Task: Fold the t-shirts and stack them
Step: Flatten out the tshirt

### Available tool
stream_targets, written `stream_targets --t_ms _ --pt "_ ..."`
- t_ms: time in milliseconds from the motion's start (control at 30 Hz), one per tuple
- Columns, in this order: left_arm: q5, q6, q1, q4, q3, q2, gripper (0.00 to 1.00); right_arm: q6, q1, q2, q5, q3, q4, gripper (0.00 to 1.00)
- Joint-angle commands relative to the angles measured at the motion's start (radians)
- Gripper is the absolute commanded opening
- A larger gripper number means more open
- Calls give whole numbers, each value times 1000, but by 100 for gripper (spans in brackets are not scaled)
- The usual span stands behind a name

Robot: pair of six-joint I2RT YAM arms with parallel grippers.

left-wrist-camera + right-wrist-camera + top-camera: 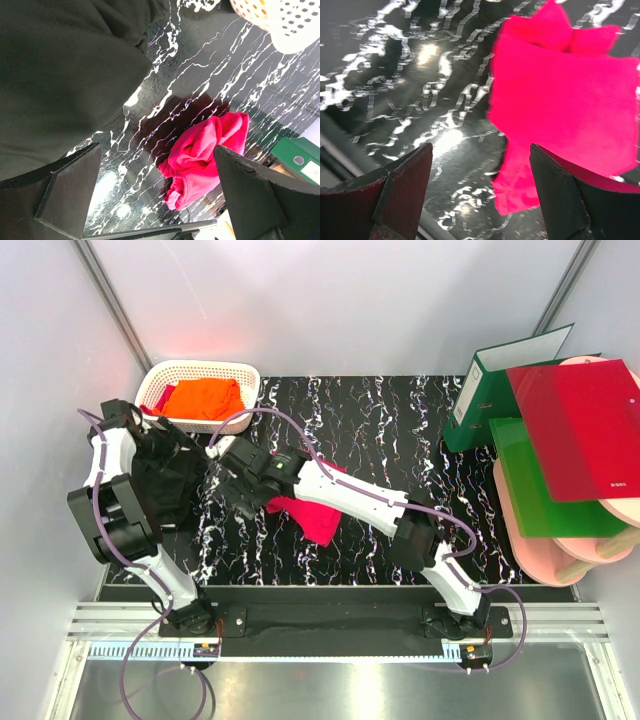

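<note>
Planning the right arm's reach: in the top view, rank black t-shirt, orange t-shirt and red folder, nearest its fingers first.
1. black t-shirt, just left of the right gripper
2. orange t-shirt, in the basket behind
3. red folder, far right

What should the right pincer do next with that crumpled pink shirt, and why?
Probably shift the right pincer sideways over the crumpled crimson-pink cloth t-shirt: the pincer is open and empty, and the shirt lies mostly off to one side of its gap.
</note>
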Motion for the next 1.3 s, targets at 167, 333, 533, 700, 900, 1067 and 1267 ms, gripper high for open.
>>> stream_targets --t_ms 167,333,533,700,900,1067,1267 --pt "39 16 -10 25 35 20 99 73 -18 92 -112 34 19 86" --pt "42 15 -10 25 35 20 99 114 -48 152 -35 71 16 79" --pt "47 18 -11 26 33 17 99 139 -65 170 87 85 7 32" --pt "50 19 -16 25 35 14 99 133 -67 113 176 63 7 0" --pt "47 22 -20 28 20 8 99 85 -67 -2 284 25 12 0" --pt "44 18 -25 40 -2 -1 99 67 -65 -45 316 11 16 0" --pt "51 22 -26 45 -4 3 99 -1 -67 -88 248 -47 18 10"
